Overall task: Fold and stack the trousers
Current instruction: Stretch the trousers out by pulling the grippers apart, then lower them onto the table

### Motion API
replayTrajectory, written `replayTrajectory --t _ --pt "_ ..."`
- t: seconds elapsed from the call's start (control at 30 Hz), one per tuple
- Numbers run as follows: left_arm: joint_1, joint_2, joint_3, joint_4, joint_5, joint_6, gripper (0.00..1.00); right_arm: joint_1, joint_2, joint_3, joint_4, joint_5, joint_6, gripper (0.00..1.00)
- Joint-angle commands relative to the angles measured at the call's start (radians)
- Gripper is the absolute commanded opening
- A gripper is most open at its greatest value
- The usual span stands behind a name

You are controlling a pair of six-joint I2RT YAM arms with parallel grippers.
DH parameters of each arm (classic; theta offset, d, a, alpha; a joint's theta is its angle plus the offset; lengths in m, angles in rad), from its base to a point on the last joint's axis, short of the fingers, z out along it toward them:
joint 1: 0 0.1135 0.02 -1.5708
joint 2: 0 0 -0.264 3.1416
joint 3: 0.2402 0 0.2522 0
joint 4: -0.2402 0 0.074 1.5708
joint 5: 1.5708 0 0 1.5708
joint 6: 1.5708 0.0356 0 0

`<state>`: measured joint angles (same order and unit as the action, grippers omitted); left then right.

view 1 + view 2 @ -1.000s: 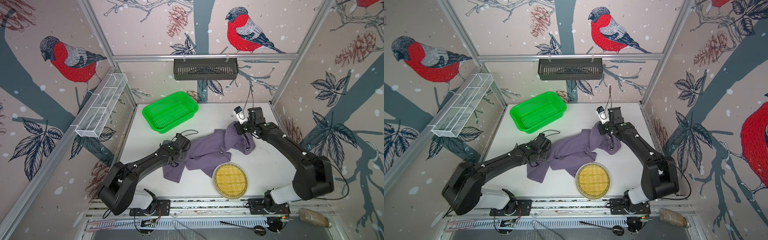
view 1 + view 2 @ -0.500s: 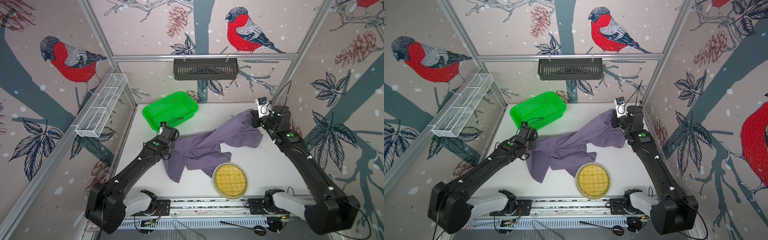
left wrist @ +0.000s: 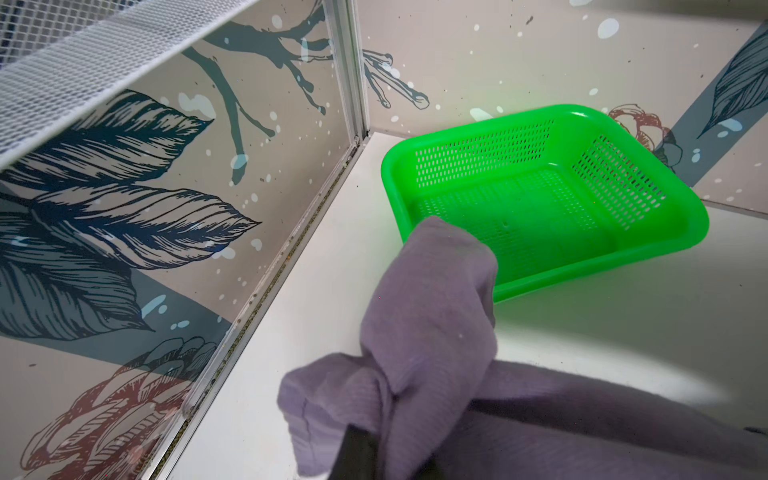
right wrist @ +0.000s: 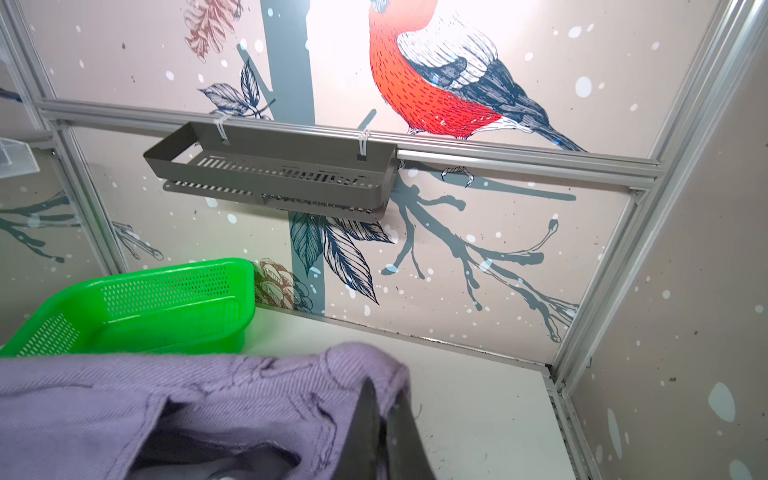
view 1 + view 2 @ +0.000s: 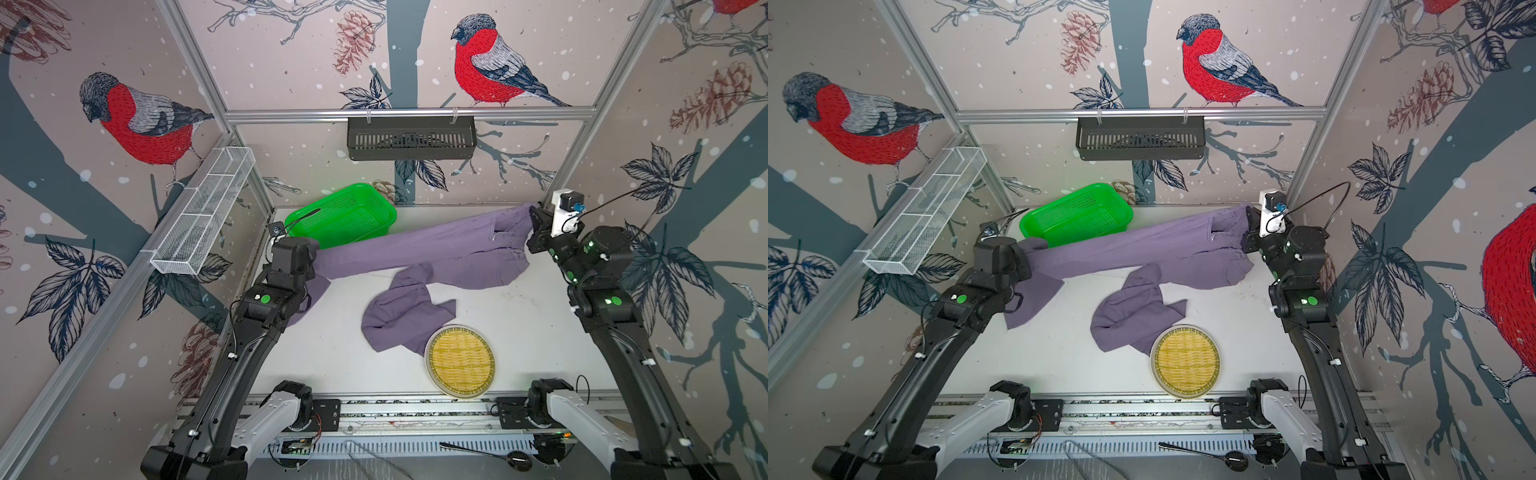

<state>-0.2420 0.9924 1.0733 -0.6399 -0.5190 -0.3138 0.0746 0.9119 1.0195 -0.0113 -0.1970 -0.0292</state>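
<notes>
green basket (image 5: pixel 345 212): table rear | woven plate (image 5: pixel 460 360): front | black shelf (image 5: pixel 411 137): back wall

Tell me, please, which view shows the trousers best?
A top view: the trousers show nearly whole, one leg stretched out, the other crumpled by the woven tray. The left wrist view shows only a bunched leg end, the right wrist only the waist.

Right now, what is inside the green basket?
Nothing shows inside the green basket: its perforated floor looks bare. In the left wrist view the bunched trousers cover its near corner, so that part is unseen.
</notes>
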Motion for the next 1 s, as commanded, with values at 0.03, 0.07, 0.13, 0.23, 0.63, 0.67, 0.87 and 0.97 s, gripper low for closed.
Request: replayTrajectory --t 0.03,0.07,0.13,0.23,0.63,0.67,0.87,0.97 --pt "0.004 0.1 -0.052 0.049 0.236 0.014 0.0 -0.005 0.046 -0.028 0.052 0.121 0.003 0.04" --pt "0.004 0.121 -0.069 0.085 0.291 0.012 0.0 -0.006 0.067 -0.035 0.043 0.144 0.0 0.04" --pt "0.005 0.179 -0.12 0.166 0.42 0.002 0.0 -0.009 0.11 -0.044 0.035 0.203 -0.004 0.04" --pt "0.0 0.28 -0.124 0.226 0.53 -0.033 0.0 -0.023 0.184 -0.04 0.026 0.312 -0.026 0.04" --pt "-0.144 0.65 -0.014 0.319 0.654 -0.083 0.17 -0.15 0.464 0.028 0.031 0.358 -0.044 0.04" --pt "-0.149 0.666 0.005 0.307 0.651 -0.078 0.23 -0.157 0.492 0.036 0.026 0.366 -0.046 0.04" --pt "-0.155 0.602 0.031 0.246 0.577 -0.029 0.62 -0.171 0.615 0.081 0.002 0.398 -0.051 0.04" --pt "-0.155 0.522 0.012 0.173 0.564 0.001 0.69 -0.172 0.655 0.101 -0.01 0.417 -0.052 0.04"
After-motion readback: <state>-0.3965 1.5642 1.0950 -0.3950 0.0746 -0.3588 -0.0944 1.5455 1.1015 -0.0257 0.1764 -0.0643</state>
